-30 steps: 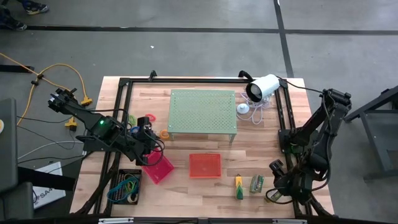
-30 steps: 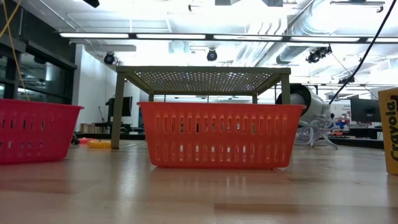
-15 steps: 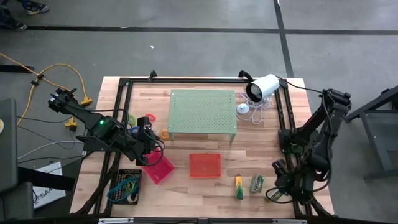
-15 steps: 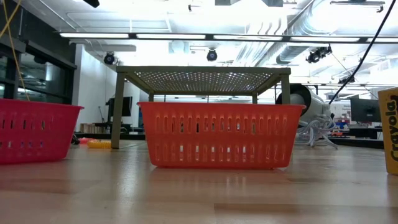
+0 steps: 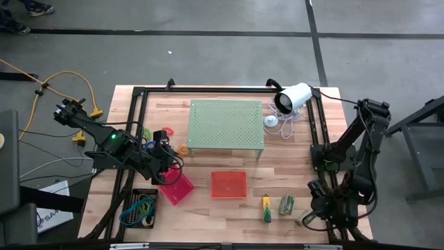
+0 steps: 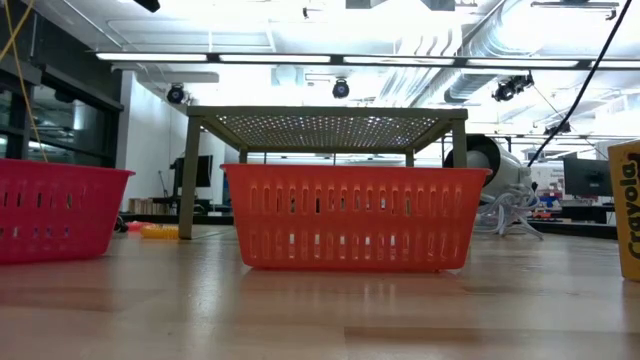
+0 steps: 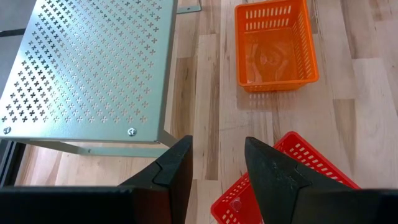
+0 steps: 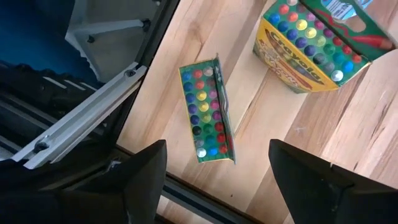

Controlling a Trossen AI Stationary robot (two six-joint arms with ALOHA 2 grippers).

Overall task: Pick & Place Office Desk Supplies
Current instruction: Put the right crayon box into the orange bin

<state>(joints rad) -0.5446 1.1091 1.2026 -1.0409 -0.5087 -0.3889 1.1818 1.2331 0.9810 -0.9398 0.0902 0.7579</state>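
My right gripper (image 8: 217, 180) hangs open over the table's near right corner, its fingers wide apart above a small crayon pack (image 8: 208, 109) that stands upright on the wood (image 5: 305, 217). A larger Crayola box (image 8: 311, 43) lies just beyond it (image 5: 286, 205), beside a yellow-green box (image 5: 266, 208). My left gripper (image 7: 217, 165) is open in the air above the red tray (image 5: 177, 187). Coloured rubber bands lie in the black tray (image 5: 141, 206). A pink ring (image 5: 168, 130) and an orange ring (image 5: 183, 149) lie left of the stand.
The pale green perforated stand (image 5: 226, 125) stands at the table's middle back, with the orange tray (image 5: 228, 184) in front of it. A white camera (image 5: 291, 97) sits at the back right. A black metal frame rail (image 8: 93, 106) runs along the table's edge beside the small pack.
My right arm has swung slightly toward the near right corner and its wrist has rolled a little; its fingers stay wide apart. Nothing on the table has moved.
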